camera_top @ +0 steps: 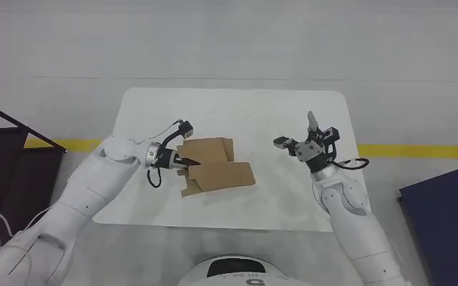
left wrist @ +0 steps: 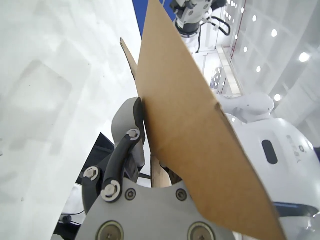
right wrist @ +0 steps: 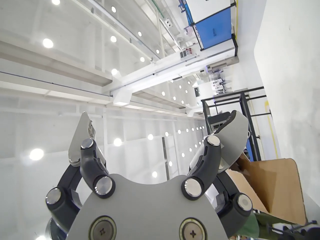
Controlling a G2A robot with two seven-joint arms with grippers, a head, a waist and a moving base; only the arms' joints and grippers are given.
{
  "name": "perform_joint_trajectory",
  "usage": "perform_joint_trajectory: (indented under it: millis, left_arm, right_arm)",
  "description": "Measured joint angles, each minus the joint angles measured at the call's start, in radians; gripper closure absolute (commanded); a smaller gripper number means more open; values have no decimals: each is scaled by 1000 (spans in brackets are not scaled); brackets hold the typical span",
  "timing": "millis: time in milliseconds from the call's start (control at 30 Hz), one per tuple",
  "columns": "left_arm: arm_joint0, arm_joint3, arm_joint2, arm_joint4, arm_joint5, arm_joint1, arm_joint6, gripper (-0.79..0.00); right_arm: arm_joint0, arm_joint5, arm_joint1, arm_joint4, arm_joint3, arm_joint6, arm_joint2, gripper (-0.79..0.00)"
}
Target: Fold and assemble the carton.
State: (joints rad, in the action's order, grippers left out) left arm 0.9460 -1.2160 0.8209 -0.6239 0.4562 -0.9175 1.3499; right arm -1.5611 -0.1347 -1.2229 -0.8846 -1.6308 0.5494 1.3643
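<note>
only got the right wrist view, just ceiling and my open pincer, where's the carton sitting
Observer: The carton is held up over the white table, nearer the left arm's side.
Operator: how close is my right pincer to it
Observer: The right pincer is over the table's other side, apart from the carton, with bare table between them.
Operator: left arm doing anything
Observer: The left pincer is shut on the carton's edge; one finger presses on a cardboard panel.

white table | yellow floor line | blue panel
</note>
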Motion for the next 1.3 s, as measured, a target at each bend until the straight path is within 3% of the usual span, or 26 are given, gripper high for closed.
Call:
perform_joint_trajectory:
  millis: [200, 433, 667, 1100, 1300]
  left_arm:
    - [28, -80, -2, -69, 66, -1, -51, 0]
    - [13, -163, -40, -63, 67, 7, -52, 0]
    - [-26, -162, -95, -75, 62, 7, -48, 0]
    - [-64, -137, -162, -128, 33, -1, -18, 0]
    - [-77, -137, -180, -120, 30, -4, -15, 0]
  right_arm:
    - [-33, -51, 4, 20, -27, 138, 3, -785]
    - [-44, -117, 0, 96, -43, 198, -49, -785]
    - [-45, -104, 1, 71, -47, 250, -55, -782]
    - [-36, 8, 11, 15, -37, 440, -60, -640]
    - [-28, 14, 10, 8, -28, 421, -64, -637]
